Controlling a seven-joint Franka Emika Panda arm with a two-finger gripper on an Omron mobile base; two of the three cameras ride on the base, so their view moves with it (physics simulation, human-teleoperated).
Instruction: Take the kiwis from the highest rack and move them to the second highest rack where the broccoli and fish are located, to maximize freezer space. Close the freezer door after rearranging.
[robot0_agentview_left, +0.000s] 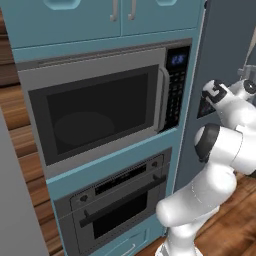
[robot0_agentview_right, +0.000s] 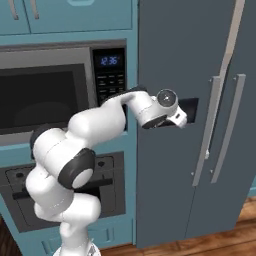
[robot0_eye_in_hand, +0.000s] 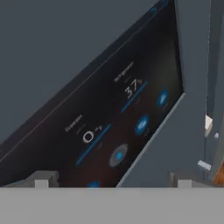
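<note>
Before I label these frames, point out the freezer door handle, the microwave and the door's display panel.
freezer door handle (robot0_agentview_right: 209, 131): right base view, middle of the grey bar.
microwave (robot0_agentview_left: 95, 115): left base view, centre of its dark window.
display panel (robot0_eye_in_hand: 118, 131): hand view, middle of the dark screen.

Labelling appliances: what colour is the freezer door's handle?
Pale grey freezer door handle, clearest in the right base view.
</note>
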